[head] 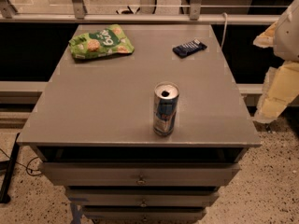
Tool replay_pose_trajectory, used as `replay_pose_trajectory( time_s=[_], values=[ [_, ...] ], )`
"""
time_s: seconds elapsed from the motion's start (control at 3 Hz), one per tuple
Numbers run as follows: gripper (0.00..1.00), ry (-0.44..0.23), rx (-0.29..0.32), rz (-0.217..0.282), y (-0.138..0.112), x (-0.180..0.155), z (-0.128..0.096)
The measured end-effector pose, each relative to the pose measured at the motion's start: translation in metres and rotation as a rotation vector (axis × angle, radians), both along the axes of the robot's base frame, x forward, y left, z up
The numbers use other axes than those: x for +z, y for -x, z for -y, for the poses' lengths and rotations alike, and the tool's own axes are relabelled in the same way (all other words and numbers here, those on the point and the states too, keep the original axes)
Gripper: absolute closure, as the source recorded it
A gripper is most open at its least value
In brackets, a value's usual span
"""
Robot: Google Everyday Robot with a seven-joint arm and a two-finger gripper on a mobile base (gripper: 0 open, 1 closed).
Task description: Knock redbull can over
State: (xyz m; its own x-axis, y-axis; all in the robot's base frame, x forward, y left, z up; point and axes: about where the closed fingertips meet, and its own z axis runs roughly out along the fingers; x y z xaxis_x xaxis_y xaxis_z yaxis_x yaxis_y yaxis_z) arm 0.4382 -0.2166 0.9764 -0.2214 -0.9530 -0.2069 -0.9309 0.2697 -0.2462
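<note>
The redbull can (166, 109) stands upright near the front edge of the grey cabinet top (107, 101), a little right of the middle. It is slim, blue and silver, and its silver top is open. My arm and gripper (279, 91) show as white and pale yellow parts at the right edge of the camera view. They hang beside the cabinet's right side, well to the right of the can and apart from it.
A green snack bag (101, 42) lies at the back left of the top. A small dark blue wrapper (189, 47) lies at the back right. Several drawers (140, 175) are below the top. A railing (140, 17) runs behind the cabinet.
</note>
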Motion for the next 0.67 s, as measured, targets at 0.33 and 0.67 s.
replay_pose_trajectory(
  time_s=[0.33,0.67],
  values=[
    [0.00,0.000,0.000,0.000,0.0000,0.0000,0.0000],
    [0.00,-0.024,-0.004,0.010,-0.0003,0.0005,-0.0038]
  ],
)
